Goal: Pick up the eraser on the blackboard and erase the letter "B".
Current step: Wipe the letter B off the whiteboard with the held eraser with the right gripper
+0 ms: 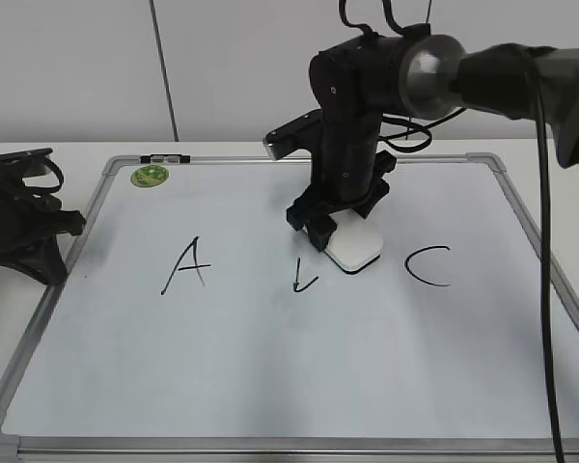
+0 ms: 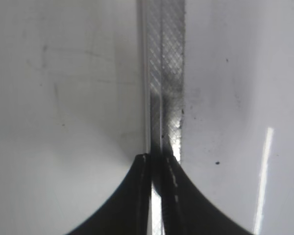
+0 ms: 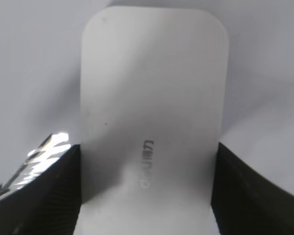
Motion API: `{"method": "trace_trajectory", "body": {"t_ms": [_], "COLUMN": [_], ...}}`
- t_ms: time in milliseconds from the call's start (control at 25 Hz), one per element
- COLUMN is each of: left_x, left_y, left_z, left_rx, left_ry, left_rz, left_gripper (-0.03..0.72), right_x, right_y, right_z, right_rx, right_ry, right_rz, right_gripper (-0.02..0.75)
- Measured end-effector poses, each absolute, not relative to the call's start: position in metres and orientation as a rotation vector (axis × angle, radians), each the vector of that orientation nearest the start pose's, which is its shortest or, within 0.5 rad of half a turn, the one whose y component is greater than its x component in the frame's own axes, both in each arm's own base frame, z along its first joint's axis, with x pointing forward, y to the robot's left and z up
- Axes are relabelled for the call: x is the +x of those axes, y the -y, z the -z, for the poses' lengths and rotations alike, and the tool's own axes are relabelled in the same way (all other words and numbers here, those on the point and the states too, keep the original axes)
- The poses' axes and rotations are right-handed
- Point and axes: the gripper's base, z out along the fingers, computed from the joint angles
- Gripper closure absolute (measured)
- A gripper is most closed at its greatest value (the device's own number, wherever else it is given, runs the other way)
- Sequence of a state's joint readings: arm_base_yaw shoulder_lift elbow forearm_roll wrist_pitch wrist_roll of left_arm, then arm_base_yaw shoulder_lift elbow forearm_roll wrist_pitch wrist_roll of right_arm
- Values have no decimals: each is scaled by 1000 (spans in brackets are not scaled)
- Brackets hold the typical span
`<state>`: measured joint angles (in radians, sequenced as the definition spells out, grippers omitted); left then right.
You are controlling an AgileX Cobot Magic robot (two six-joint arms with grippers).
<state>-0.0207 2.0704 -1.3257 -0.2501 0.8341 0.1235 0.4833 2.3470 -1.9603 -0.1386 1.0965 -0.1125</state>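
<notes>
The board (image 1: 270,357) lies flat on the counter (image 1: 68,154), its near edge in view. The right arm (image 1: 352,135) hides much of the eraser (image 1: 357,246), whose sides its jaws pinch, beside what shows of the B (image 1: 302,280): only a hooked stem. The left gripper (image 2: 157,161) has its jaws pressed together over the board's frame (image 2: 164,73).

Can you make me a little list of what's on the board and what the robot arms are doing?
board: blackboard, flat on the table
letters: A and C whole; the letter "B" mostly wiped, only its hooked stem remains
eraser: eraser, on the board beside that stem
right gripper: shut on the eraser
left gripper: shut, empty, over the board's left frame
sticker: green sticker, top left corner
</notes>
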Motion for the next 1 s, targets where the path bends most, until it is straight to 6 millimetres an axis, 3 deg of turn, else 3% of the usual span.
{"method": "trace_trajectory", "body": {"t_ms": [440,680,1000], "left_x": [389,389,389], "left_y": [25,25,25], "left_z": [-127,-127,-127], "left_rx": [-24,-24,-22], "left_ry": [-3040,-3040,-3040], "left_rz": [284,284,281], "left_gripper": [678,678,678], "right_x": [456,455,436], "right_y": [-178,-183,-218], "right_z": [-156,-156,-156], "right_rx": [-783,-851,-1033], "right_ry": [-2816,-2801,-2768], "right_rz": [118,98,94], "right_gripper": [192,192,192]}}
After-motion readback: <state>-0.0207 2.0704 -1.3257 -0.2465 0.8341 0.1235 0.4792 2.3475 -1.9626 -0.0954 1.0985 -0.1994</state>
